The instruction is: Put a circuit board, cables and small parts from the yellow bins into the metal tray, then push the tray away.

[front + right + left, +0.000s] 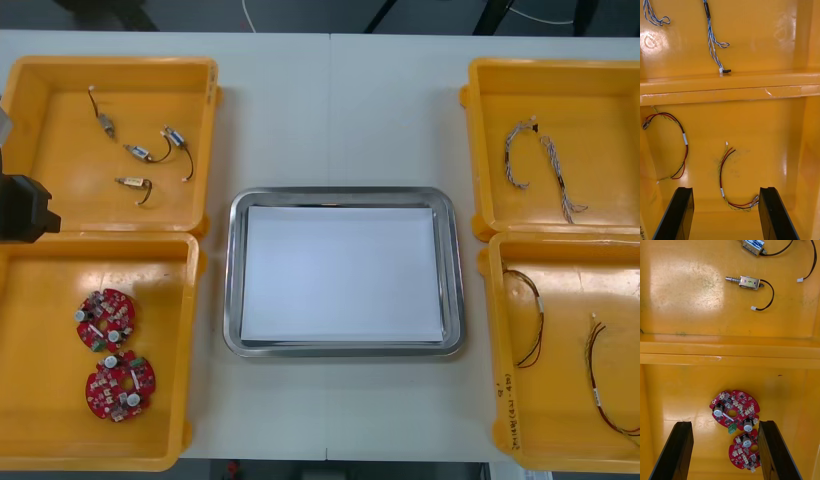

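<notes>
Right pincer (725, 190) spread over yellow bin (767, 138), red-and-yellow cable (720, 176) between its fingers (677, 213); blue-white cable (709, 33) beyond

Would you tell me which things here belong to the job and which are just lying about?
Job: metal tray, yellow bins, circuit boards, small metal parts, blue-white cables, red-yellow cables, left claw, right claw (over near bins).
Lying about: table.

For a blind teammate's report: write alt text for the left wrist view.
The left gripper, fingers open, hangs over two round red circuit boards lying in a yellow bin. Small metal parts lie in the neighbouring bin beyond it.
</notes>
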